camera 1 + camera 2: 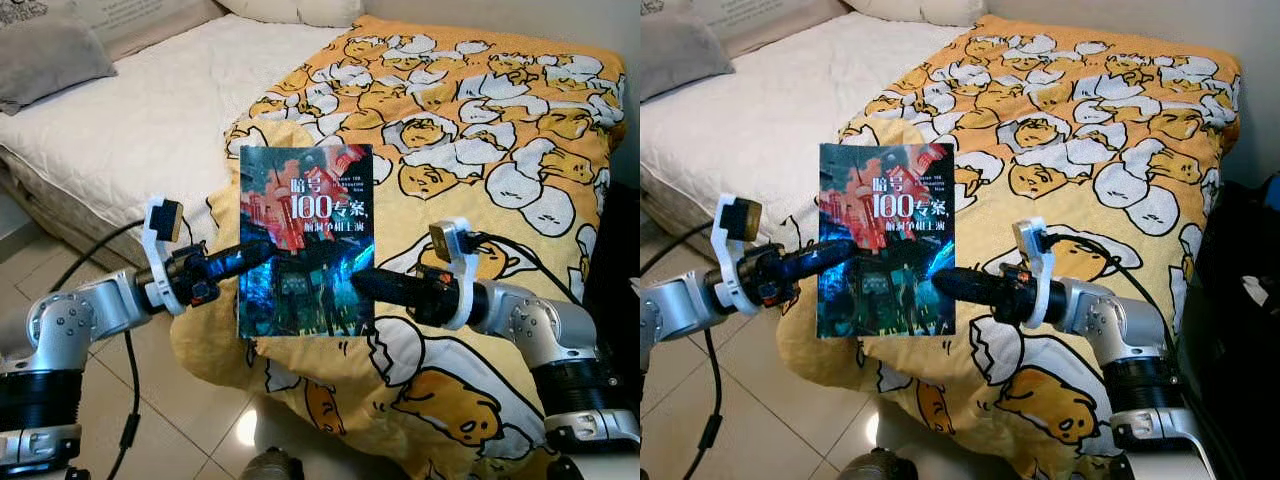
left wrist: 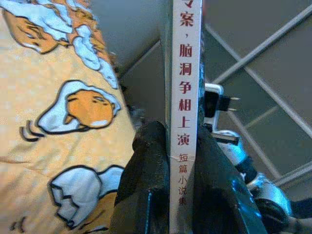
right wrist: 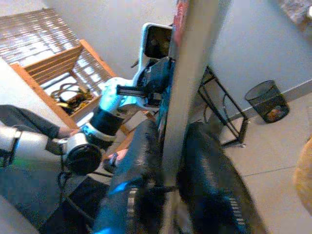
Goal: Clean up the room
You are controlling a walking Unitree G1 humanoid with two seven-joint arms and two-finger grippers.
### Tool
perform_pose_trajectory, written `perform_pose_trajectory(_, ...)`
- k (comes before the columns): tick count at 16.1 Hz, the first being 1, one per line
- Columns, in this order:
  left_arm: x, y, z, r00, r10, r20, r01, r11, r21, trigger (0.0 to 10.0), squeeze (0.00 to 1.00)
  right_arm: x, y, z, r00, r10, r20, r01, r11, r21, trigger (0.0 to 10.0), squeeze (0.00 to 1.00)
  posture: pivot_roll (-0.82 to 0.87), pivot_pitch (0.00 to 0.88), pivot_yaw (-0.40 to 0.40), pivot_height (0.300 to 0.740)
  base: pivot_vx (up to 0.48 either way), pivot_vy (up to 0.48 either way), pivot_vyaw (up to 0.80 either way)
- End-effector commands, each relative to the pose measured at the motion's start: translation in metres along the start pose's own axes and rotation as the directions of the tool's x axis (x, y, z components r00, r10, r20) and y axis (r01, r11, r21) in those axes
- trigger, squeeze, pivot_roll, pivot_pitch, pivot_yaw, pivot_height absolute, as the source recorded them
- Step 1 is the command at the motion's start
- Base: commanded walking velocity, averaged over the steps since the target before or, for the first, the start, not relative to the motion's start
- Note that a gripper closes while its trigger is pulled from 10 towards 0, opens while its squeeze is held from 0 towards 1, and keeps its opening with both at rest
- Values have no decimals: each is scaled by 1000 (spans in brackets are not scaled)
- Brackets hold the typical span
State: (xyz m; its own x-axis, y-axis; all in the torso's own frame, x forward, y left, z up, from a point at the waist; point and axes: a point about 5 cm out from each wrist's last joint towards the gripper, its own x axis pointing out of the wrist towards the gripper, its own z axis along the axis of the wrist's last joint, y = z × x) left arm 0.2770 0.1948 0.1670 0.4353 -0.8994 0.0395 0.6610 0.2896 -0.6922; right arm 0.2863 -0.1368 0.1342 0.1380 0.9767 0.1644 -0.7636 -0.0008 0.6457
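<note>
White mattress [image 1: 150,110] lies bare at upper left. At centre left your left gripper [image 1: 255,252] has its fingers clamped on the book's [image 1: 305,235] edge. The book hangs upright mid-frame, in front of the yellow egg-print blanket [image 1: 480,120] that spills off the bed. At centre right your right gripper [image 1: 365,283] pinches the opposite edge. You've got the book lifted; judging from this, it hasn't been put away yet and the blanket is still rumpled.
</note>
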Motion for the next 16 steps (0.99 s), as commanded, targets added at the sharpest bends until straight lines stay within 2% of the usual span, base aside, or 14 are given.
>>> perform_pose_trajectory(1,2,-3,2,999,41,-3,-41,997,63,0,0,-2,-3,7,996,-81,45,84,994,-66,10000,1000,-1,0,122,740,0,0,0)
perform_pose_trajectory(3,6,-6,5,994,102,39,-106,986,126,0,0,-16,-19,9,945,-288,152,301,951,-69,10000,1000,-11,0,121,740,0,0,0)
perform_pose_trajectory(4,7,-4,6,987,147,59,-154,977,147,0,0,-23,-23,10,917,-351,189,369,927,-71,10000,1000,-13,0,120,740,0,0,0)
perform_pose_trajectory(5,6,1,9,964,245,101,-260,948,184,0,0,-40,-29,11,847,-462,263,493,867,-64,10000,1000,-16,0,117,740,0,0,0)
perform_pose_trajectory(6,4,5,7,927,356,119,-375,891,257,0,0,-55,-32,9,761,-562,324,607,793,-51,10000,1000,-27,0,114,740,0,0,0)
perform_pose_trajectory(7,3,6,5,915,385,121,-404,870,283,0,0,-58,-32,8,748,-576,330,623,780,-50,10000,1000,-27,0,114,740,0,0,0)
perform_pose_trajectory(8,2,10,-1,862,495,112,-498,780,380,0,0,-59,-31,4,708,-621,336,671,739,-49,10000,1000,-41,0,107,740,0,0,0)
perform_pose_trajectory(9,3,11,-5,811,568,144,-567,699,436,0,0,-56,-31,2,648,-666,369,731,680,-57,10000,1000,-57,0,93,740,0,0,0)
perform_pose_trajectory(10,6,11,-6,755,617,223,-638,612,467,0,0,-50,-33,2,553,-719,421,807,587,-59,10000,1000,-62,0,84,740,0,0,0)
perform_pose_trajectory(11,7,10,-5,705,647,291,-693,541,476,0,0,-46,-33,-1,488,-750,446,852,520,-59,10000,933,-62,0,76,740,0,0,0)
perform_pose_trajectory(12,10,8,-7,660,668,344,-735,478,480,10000,0,-40,-32,-6,442,-775,452,878,477,-40,10000,0,-63,0,72,740,0,0,0)
perform_pose_trajectory(14,12,6,-11,603,696,390,-778,404,481,10000,0,-34,-30,-16,390,-811,436,909,415,-40,10000,0,-62,0,65,740,0,0,0)
perform_pose_trajectory(15,15,3,-13,597,695,400,-774,370,513,10000,0,-32,-28,-26,333,-854,400,934,358,-14,10000,0,-54,0,48,740,0,0,0)
perform_pose_trajectory(16,19,1,-16,602,694,395,-766,360,533,10000,0,-29,-25,-32,311,-874,374,945,325,-28,10000,0,-48,0,43,740,0,0,0)
